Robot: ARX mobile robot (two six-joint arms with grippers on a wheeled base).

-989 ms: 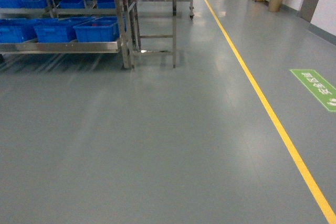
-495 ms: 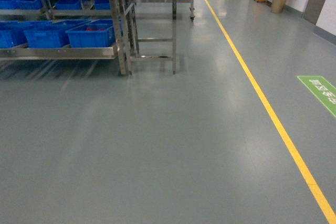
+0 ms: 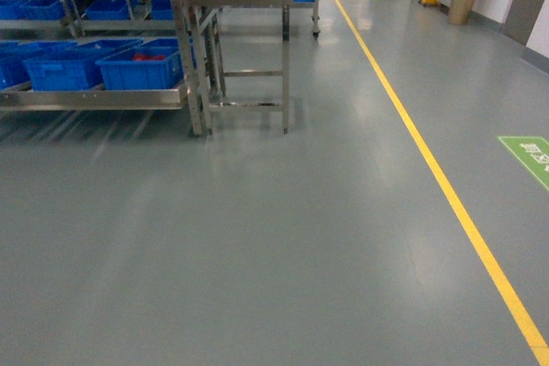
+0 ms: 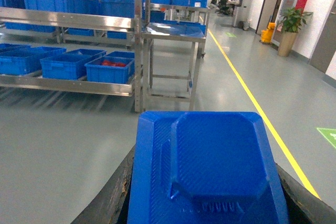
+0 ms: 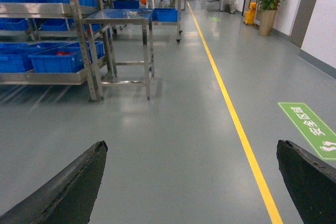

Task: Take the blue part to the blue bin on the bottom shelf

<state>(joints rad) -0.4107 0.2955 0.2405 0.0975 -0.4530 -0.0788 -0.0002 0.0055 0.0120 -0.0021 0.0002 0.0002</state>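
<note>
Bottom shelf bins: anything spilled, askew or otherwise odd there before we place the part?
Nothing looks spilled or damaged. The blue bins sit in a row on the bottom shelf. One oddity: the rightmost bin holds red items, not blue. The left hand holds the blue part; the right hand is open, empty.

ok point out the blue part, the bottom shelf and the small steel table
blue part (image 4: 210, 166): left wrist view, its raised flat face
bottom shelf (image 3: 94, 98): head view, its front rail
small steel table (image 5: 118, 17): right wrist view, its top

All views toward rack (image 3: 94, 96)
</note>
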